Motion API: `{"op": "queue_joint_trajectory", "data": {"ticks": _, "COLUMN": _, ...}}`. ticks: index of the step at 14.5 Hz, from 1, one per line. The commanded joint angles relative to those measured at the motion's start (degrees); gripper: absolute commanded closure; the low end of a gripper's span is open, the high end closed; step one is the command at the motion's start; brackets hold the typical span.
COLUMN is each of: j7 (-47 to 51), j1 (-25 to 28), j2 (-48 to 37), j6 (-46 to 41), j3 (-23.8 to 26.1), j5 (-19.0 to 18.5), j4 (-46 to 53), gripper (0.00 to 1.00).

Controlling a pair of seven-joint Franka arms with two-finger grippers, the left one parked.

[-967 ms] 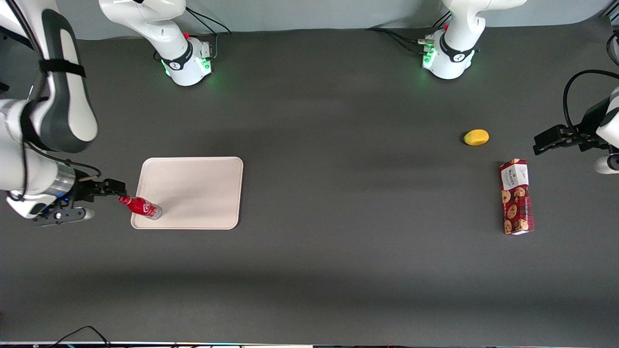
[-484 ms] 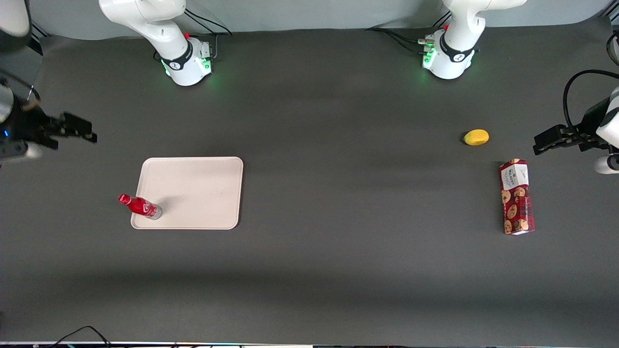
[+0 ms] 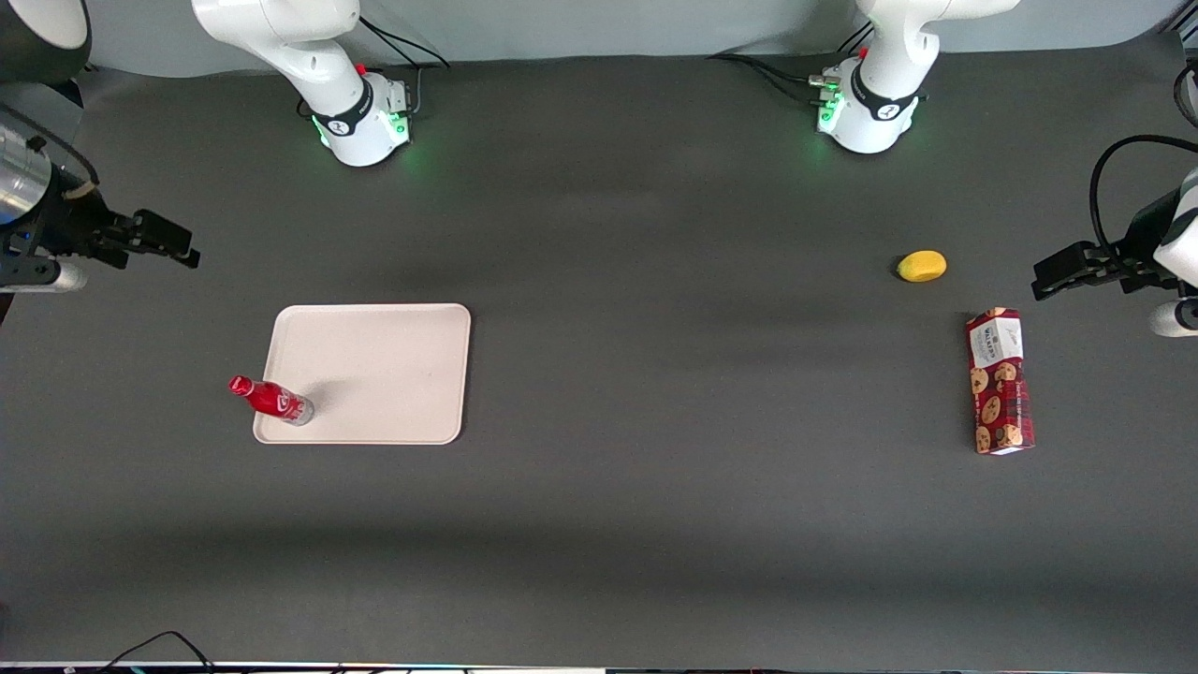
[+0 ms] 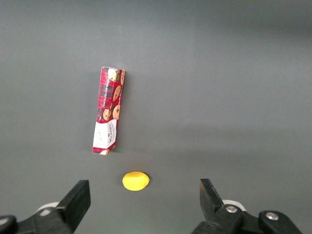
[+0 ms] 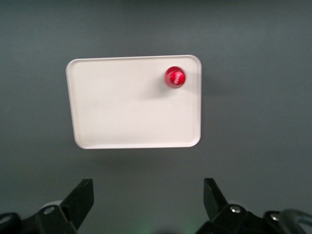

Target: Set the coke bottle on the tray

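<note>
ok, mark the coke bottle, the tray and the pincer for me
coke bottle (image 3: 272,400): front view, red body.
tray (image 3: 393,365): front view, bare floor.
pincer (image 5: 148,197): right wrist view, midway between open fingertips, above the table beside the tray.

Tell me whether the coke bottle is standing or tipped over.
Standing. The coke bottle shows only its round red cap from above in the right wrist view, in a corner of the tray. The open gripper hangs clear of it.

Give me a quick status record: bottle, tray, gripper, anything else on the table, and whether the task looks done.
coke bottle: upright on the tray, in the corner nearest the front camera at the working arm's end
tray: flat on the table, otherwise bare
gripper: open, empty, raised, apart from the tray and farther from the front camera than it
other items: cookie box and lemon, toward the parked arm's end
task: looks done
</note>
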Motion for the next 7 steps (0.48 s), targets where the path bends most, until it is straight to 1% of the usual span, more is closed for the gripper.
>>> {"op": "queue_joint_trajectory", "data": {"ticks": 1, "j7": 0.7, "j1": -0.1, "j2": -0.4, "j6": 0.4, "j3": 0.1, "j5": -2.1, "j4": 1.3, "gripper": 0.00}}
{"op": "queue_joint_trajectory", "data": {"ticks": 3, "j7": 0.6, "j1": 0.1, "j2": 0.2, "j6": 0.4, "j3": -1.7, "j5": -1.8, "j4": 2.6, "gripper": 0.00}}
{"op": "queue_joint_trajectory", "data": {"ticks": 7, "j7": 0.1, "j1": 0.2, "j2": 1.5, "j6": 0.3, "j3": -2.4, "j5": -2.0, "j4": 4.0, "gripper": 0.00}}
